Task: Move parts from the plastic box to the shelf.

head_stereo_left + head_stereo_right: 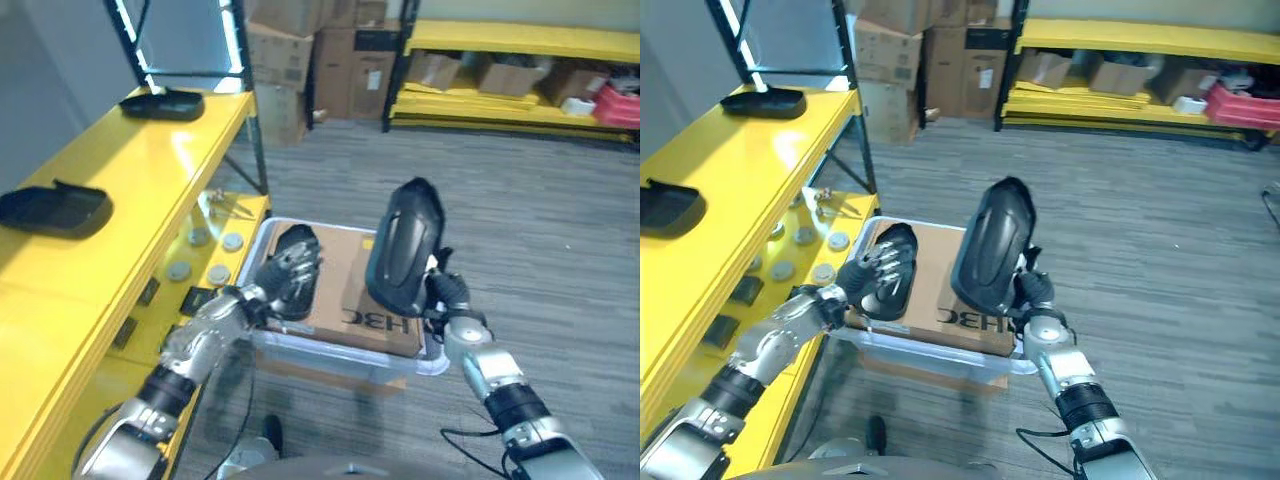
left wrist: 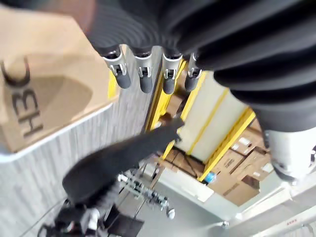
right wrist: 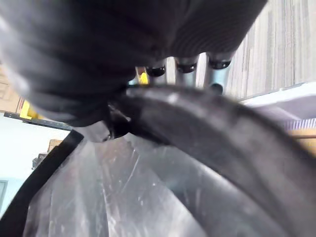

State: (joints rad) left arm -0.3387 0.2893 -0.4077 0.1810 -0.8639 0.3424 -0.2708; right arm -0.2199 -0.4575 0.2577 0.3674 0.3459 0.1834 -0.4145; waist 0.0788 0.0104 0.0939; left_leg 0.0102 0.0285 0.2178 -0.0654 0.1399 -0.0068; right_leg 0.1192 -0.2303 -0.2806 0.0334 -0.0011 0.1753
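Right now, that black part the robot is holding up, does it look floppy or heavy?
Probably stiff: the black part stands upright above the right hand without drooping, though gripped only at its lower end. Likely light for its size, since it looks like a thin hollow shell in the right wrist view. It may be slippery, as its surface looks glossy.

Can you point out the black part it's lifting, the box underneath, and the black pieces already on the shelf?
Black part (image 1: 403,255), left eye view: middle of its shell.
Box (image 1: 330,352), left eye view: near rim.
Shelf pieces (image 1: 52,209), left eye view: the nearer piece's top.
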